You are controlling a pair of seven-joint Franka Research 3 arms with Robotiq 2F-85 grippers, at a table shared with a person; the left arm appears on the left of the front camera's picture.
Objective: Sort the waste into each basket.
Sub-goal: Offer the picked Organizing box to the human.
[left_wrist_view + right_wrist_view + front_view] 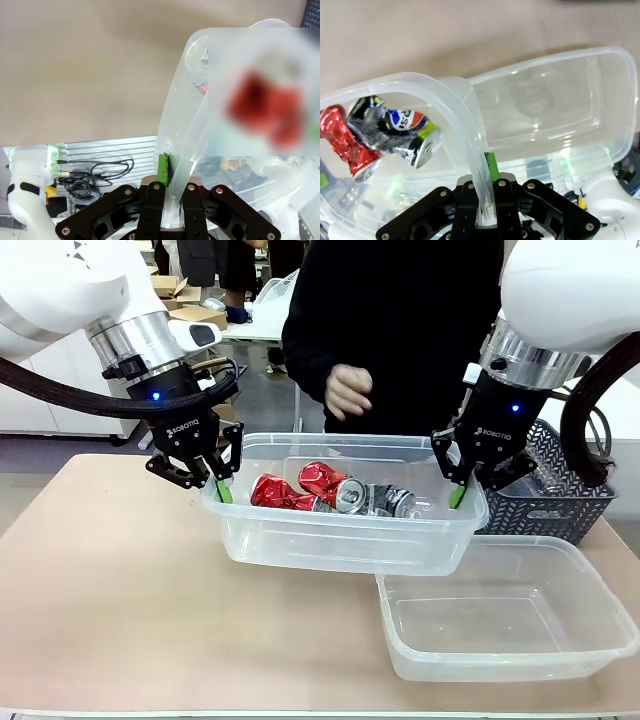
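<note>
I'm gripping the clear rectangular plastic tub [340,540] at both ends: left claw [222,487] and right claw [458,492] are each clamped on its rim (thin wall, flexing). Risk: the rim slipping or the arms desyncing, tipping the load onto the empty clear tub [500,640]. Inside, crushed red cans [285,493] and silver cans [388,502] are lying loose, well above the tabletop [110,590].
</note>
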